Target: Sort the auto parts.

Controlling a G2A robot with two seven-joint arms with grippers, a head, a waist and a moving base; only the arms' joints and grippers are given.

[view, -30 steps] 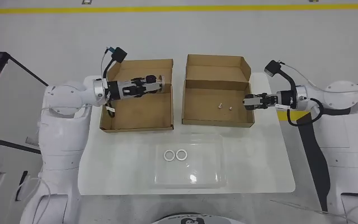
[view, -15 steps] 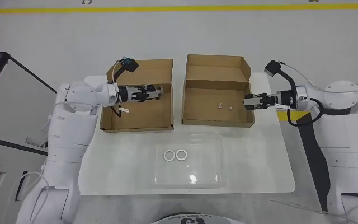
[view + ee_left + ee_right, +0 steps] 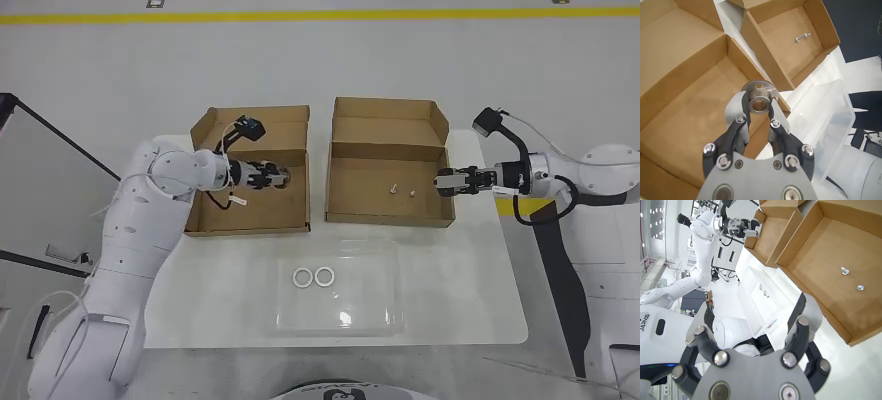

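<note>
A white table (image 3: 480,300) is being used as the work surface. A clear tray (image 3: 370,300) is lying at its near middle, and two open cardboard boxes are standing side by side at its far side. The left gripper (image 3: 758,103) is being held over the left box (image 3: 245,231). Its fingers are being pressed onto the hub of a metal flange (image 3: 759,89), which is being pinched firmly. The flange is being held in the air above the right part of that box's floor, with its disc turned away from the gripper and, as far as can be judged, touching no cardboard. The right gripper (image 3: 754,303) is being held at the right wall of the right box (image 3: 370,190), with its fingers spread and nothing between them. Two white rings (image 3: 312,277) are lying side by side in the far left part of the tray. Two small bolts (image 3: 403,189) are lying in the right box, a little right of its middle. The step in hand is judged to be the placing of the flange in the left box, since like parts are being gathered box by box. The next move is judged to call for the flange being lowered close to the box floor. Only then should the fingers be parted, so that the round part is not dropped from a height and sent rolling. The rings are then likely to be next for sorting.
</note>
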